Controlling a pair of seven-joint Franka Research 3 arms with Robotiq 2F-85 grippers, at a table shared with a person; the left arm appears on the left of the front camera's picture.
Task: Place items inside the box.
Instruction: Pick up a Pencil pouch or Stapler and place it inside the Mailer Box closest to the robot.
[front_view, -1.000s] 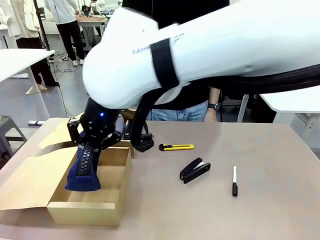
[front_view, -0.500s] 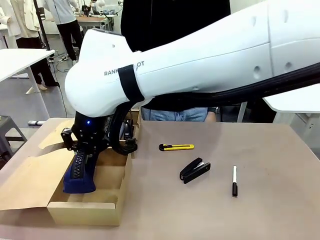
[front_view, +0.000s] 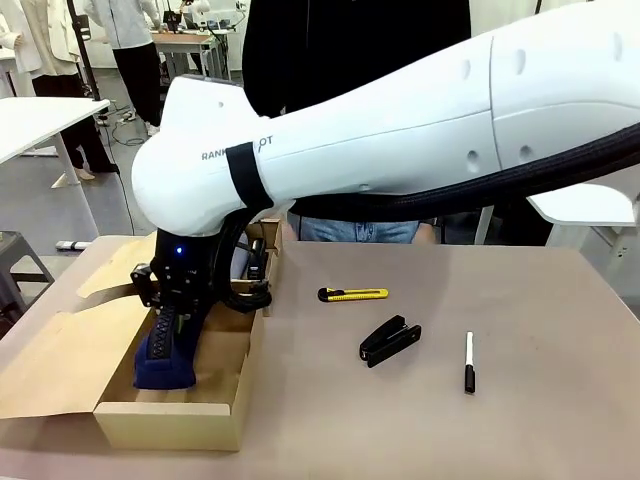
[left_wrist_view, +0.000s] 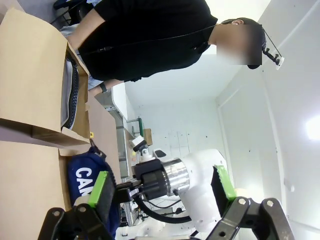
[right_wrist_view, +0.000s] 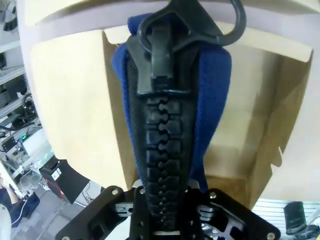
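While my right gripper (front_view: 172, 312) clamps the navy pencil case (front_view: 165, 357), its lower end down in the box (front_view: 170, 422) at eight o'clock on the table (front_view: 540, 300), I list as unpacked, toward three o'clock of it: utility knife (front_view: 352, 294), stapler (front_view: 390, 341), marker pen (front_view: 469, 362).

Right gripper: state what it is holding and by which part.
The right gripper is shut on the navy pencil case, pinching its middle, across the zip; the lower end is down inside the box.
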